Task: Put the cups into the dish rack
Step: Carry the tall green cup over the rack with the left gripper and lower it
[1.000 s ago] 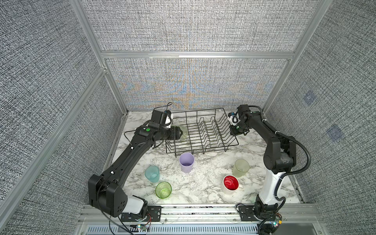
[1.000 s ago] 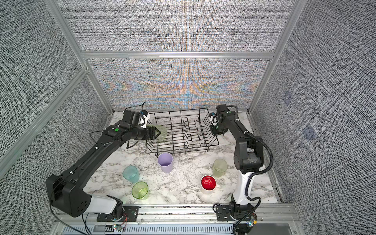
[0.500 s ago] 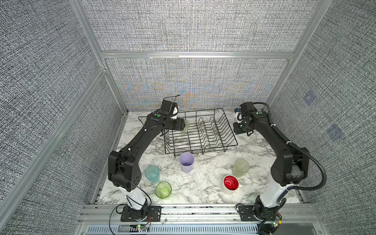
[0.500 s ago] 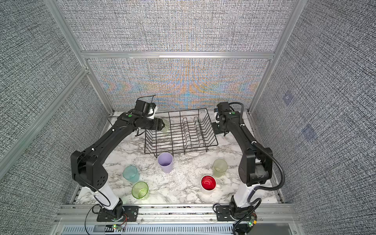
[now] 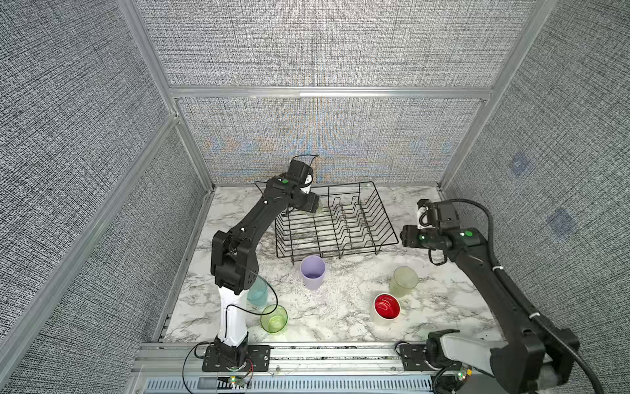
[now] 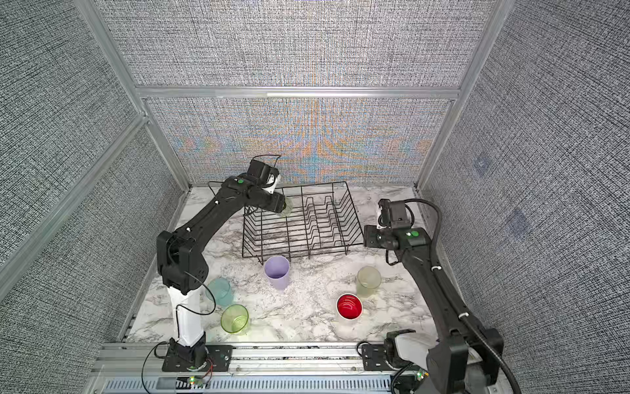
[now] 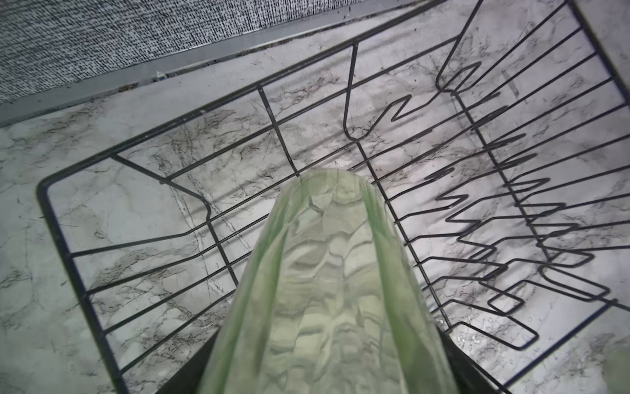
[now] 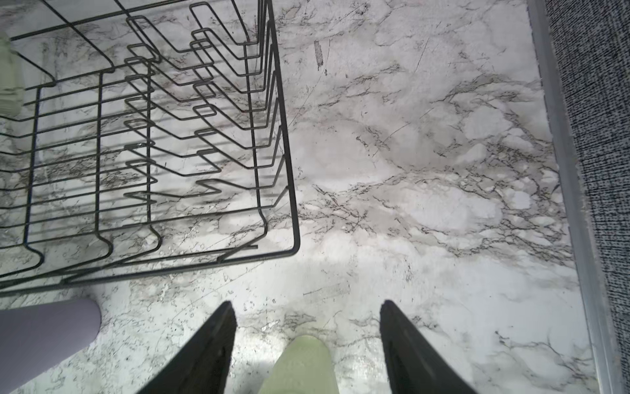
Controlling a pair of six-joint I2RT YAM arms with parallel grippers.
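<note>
The black wire dish rack (image 5: 387,218) (image 6: 351,218) stands at the back of the marble table. My left gripper (image 5: 314,204) is shut on a clear green cup (image 7: 327,290) (image 6: 287,206) and holds it tilted over the rack's far left corner (image 7: 204,204). My right gripper (image 8: 306,307) (image 5: 402,236) is open beside the rack's near right corner (image 8: 289,191), high above the frosted pale cup (image 8: 300,365) (image 5: 404,280). On the table stand a lilac cup (image 5: 312,272) (image 8: 44,334), a light blue cup (image 5: 257,294), a second green cup (image 5: 273,319) and a white cup with red inside (image 5: 387,307).
The left arm's base column (image 5: 233,314) stands right beside the light blue and green cups. Grey fabric walls with aluminium posts (image 5: 191,153) close in the table on three sides, and a metal rail (image 5: 324,354) runs along the front.
My right gripper has opened and drawn back along the rack's right side toward the front. The left arm has carried the green cup farther in over the rack's far left corner.
</note>
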